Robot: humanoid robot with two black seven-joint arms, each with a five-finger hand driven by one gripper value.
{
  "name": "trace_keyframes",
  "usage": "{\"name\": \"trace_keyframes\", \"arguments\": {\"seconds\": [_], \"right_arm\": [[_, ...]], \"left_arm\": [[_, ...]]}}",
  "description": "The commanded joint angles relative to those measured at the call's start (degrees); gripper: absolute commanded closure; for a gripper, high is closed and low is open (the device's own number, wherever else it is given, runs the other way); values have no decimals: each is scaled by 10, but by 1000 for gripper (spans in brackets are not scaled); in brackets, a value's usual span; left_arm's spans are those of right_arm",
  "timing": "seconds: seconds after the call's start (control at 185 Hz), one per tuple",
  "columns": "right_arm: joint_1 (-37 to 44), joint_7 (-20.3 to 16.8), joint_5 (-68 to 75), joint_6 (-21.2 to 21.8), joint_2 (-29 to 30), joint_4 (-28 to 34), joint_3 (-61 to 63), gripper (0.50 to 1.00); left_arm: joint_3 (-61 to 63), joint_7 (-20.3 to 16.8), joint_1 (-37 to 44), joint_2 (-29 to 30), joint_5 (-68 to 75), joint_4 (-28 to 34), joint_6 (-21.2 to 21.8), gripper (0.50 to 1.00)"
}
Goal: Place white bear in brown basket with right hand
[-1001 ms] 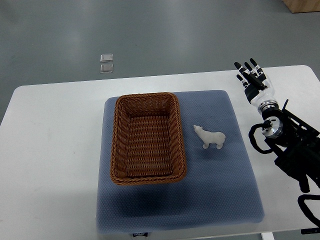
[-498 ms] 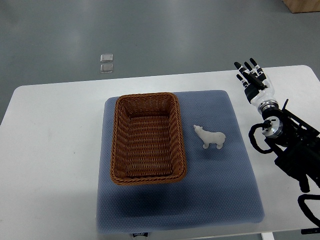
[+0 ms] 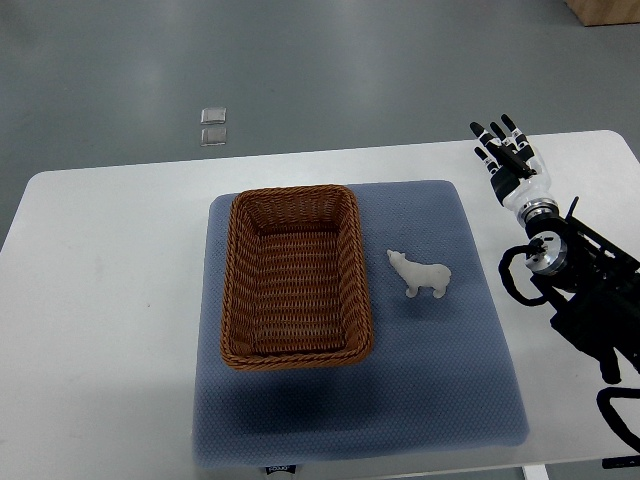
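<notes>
A small white bear stands on the blue-grey mat, just right of the brown wicker basket. The basket holds nothing. My right hand hovers over the table's far right part, well right of and beyond the bear, with its fingers spread and holding nothing. Its black arm comes in from the right edge. The left arm does not show.
The mat lies on a white table whose far edge runs just beyond the basket. Two small clear squares lie on the grey floor beyond the table. A wooden corner shows at the top right.
The right hand has hardly moved. The bear and the basket have stayed put.
</notes>
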Motion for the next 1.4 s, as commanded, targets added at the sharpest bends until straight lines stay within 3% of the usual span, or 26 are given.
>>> {"name": "trace_keyframes", "arguments": {"seconds": [0.0,0.655,1.045,1.396], "right_arm": [[-2,-1,0,0,-2,6,1,576],[-4,-1,0,-3,-25,31,-9,576],[33,-8,-16,-4,-112,128,-107,576],[84,-9,-123,5,-171,168,-225,576]], "left_arm": [[0,0,0,0,0,0,0,500],[0,0,0,0,0,0,0,500],[0,0,0,0,0,0,0,500],[0,0,0,0,0,0,0,500]]}}
